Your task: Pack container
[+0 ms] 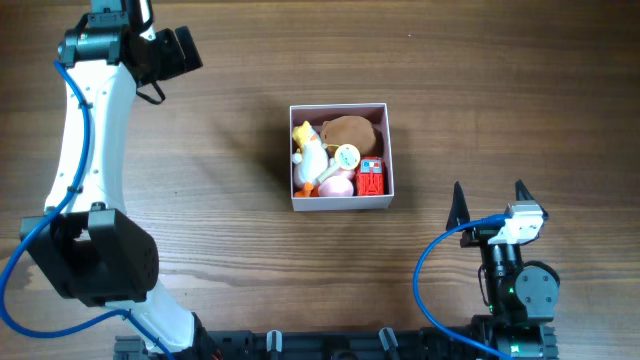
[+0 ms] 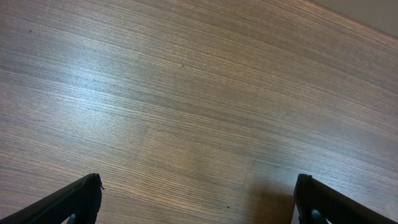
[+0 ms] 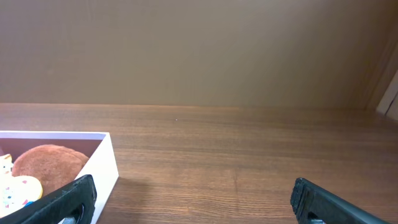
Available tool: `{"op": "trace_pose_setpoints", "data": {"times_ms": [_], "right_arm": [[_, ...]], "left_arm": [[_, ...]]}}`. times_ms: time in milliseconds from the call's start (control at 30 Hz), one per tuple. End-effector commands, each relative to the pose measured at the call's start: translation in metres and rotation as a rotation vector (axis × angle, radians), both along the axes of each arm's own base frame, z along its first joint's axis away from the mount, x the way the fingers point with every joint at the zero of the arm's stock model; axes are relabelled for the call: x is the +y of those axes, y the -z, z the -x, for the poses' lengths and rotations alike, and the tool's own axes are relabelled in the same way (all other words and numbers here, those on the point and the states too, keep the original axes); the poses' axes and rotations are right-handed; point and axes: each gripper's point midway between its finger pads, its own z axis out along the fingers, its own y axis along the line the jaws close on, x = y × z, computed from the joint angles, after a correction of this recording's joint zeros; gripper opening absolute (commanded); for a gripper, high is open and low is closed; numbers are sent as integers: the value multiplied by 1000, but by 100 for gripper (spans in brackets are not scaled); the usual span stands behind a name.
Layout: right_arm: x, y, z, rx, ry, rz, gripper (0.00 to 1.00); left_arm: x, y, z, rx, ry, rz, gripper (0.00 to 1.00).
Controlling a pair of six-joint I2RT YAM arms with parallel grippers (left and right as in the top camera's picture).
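On one table [image 1: 230,240], one container [image 1: 340,204] holds five toys [image 1: 350,131]; left hand [image 2: 199,202] and right hand [image 1: 490,198] gape empty.

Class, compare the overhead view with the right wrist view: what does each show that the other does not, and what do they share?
Only overhead: the left arm, and the whole container seen from above, with a red toy inside.
Only right wrist: the plain backdrop behind the table.
Both: the container's white side, the brown toy lying in it, the wooden table, and the right hand, open and empty.
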Motion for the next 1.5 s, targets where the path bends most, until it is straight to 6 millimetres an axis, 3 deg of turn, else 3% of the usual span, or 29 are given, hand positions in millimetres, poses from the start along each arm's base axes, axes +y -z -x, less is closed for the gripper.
{"op": "trace_pose_setpoints", "data": {"times_ms": [0, 1067, 1200, 1367, 1433, 1467], "right_arm": [[-1, -4, 1, -18, 6, 10, 100], [-1, -4, 1, -17, 6, 11, 100], [-1, -4, 1, -17, 6, 10, 99], [-1, -4, 1, -17, 6, 10, 100], [-1, -4, 1, -17, 6, 10, 100], [-1, -4, 1, -17, 6, 10, 99]], "left_arm": [[-2, -7, 0, -16, -4, 15, 100], [-2, -7, 0, -16, -5, 16, 100], [-10, -9, 0, -20, 13, 15, 100], [-6, -28, 8, -53, 9, 9, 100], [-5, -42, 14, -80, 6, 7, 100], [-3, -61, 23, -114, 0, -4, 100]]}}
